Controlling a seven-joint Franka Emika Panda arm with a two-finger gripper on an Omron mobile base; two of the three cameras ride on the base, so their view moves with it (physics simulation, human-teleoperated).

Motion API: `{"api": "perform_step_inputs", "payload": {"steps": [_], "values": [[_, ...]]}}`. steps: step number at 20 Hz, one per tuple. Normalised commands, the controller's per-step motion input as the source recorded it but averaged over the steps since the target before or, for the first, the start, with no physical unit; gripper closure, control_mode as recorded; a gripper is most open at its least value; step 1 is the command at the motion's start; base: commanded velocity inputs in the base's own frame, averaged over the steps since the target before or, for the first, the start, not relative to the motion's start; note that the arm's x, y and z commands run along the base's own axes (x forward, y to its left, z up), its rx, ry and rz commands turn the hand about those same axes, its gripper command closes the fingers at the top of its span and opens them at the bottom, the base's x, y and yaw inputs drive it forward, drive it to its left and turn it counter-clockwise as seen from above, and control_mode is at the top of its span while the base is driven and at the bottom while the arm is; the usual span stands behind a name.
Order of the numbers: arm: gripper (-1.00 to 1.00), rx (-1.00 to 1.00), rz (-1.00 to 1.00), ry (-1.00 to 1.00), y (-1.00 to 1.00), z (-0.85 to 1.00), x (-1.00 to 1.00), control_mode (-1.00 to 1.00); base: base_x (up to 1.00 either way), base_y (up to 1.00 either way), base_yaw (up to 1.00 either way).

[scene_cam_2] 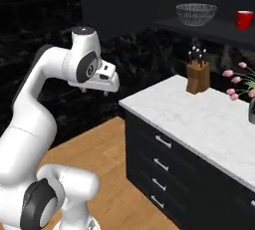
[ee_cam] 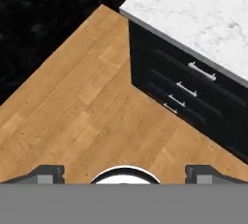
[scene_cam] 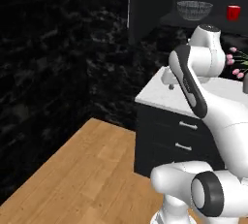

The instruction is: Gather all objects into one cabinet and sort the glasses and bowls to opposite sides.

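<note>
The grey mesh bowl (scene_cam: 194, 9) (scene_cam_2: 196, 13) stands on the dark shelf of the black open cabinet (scene_cam: 167, 20) (scene_cam_2: 219, 31). The red cup (scene_cam: 233, 12) (scene_cam_2: 244, 19) stands on the same shelf, to the bowl's right and apart from it. My gripper (scene_cam: 170, 86) (scene_cam_2: 94, 92) (ee_cam: 125, 173) hangs well below and left of the shelf, off the counter's left corner, and points down at the wooden floor. Its fingertips (ee_cam: 46, 172) stand wide apart with nothing between them. The orange cup and the blue cup are out of view.
A white marble counter (scene_cam_2: 199, 119) (ee_cam: 203, 9) over black drawers (scene_cam_2: 159, 164) (ee_cam: 189, 92) runs below the cabinet. A wooden knife block (scene_cam_2: 197, 77) and pink flowers (scene_cam_2: 238, 82) (scene_cam: 237, 63) stand on it. Wooden floor (scene_cam: 82, 169) lies left of the counter, bounded by a black wall (scene_cam: 48, 72).
</note>
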Motion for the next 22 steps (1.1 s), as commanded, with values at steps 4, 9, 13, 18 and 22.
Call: {"api": "perform_step_inputs", "payload": {"steps": [4, 9, 13, 18, 22], "values": [[-1.0, 0.0, 0.0, 0.0, 0.0, 0.0, 0.0, 1.0, -0.2, 0.0, 1.0], [-1.0, 0.0, 0.0, 0.0, 0.0, 0.0, 0.0, 1.0, -0.2, 0.0, 1.0], [-1.0, 0.0, 0.0, 0.0, 0.0, 0.0, 0.0, 1.0, -0.19, 0.0, 1.0], [-1.0, 0.0, 0.0, 0.0, 0.0, 0.0, 0.0, 1.0, -0.19, 0.0, 1.0], [-1.0, 0.0, 0.0, 0.0, 0.0, 0.0, 0.0, 1.0, -0.19, 0.0, 1.0]]}}
